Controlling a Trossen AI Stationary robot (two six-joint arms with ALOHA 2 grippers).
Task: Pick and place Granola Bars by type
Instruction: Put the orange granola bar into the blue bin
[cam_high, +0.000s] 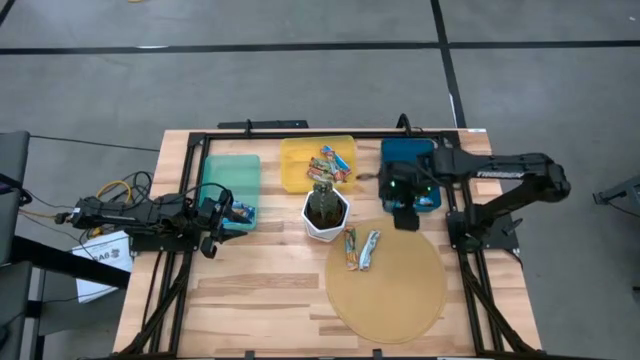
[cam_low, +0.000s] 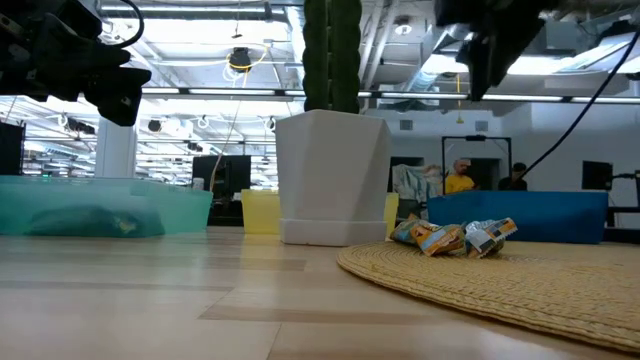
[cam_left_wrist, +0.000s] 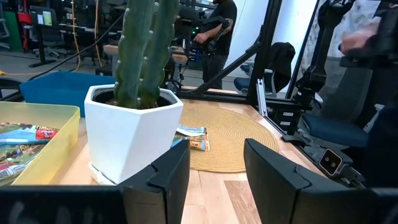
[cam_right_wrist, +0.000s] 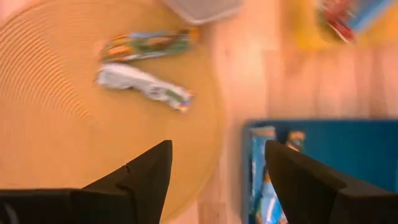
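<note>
- The wooden table (cam_high: 270, 290) carries three bins along its far edge: a teal bin (cam_high: 232, 172) on the left, a yellow bin (cam_high: 300, 160) in the middle and a blue bin (cam_high: 410, 155) on the right. A round woven mat (cam_high: 395, 295) lies near and right, and a white pot (cam_high: 326, 212) with a cactus stands in the middle.
- Two unsorted Granola Bars (cam_high: 360, 249) lie side by side on the far left part of the mat, near the pot, with their long axes running near-to-far.
- The right gripper (cam_high: 405, 205) is the nearer one. It hangs above the blue bin's near edge with its jaws part open and empty, and the bars lie near and left of it.
- The left gripper (cam_high: 222, 213) waits at the teal bin's near right corner, part open and holding nothing.
- Beyond the table is a workshop, with people in the background.
</note>
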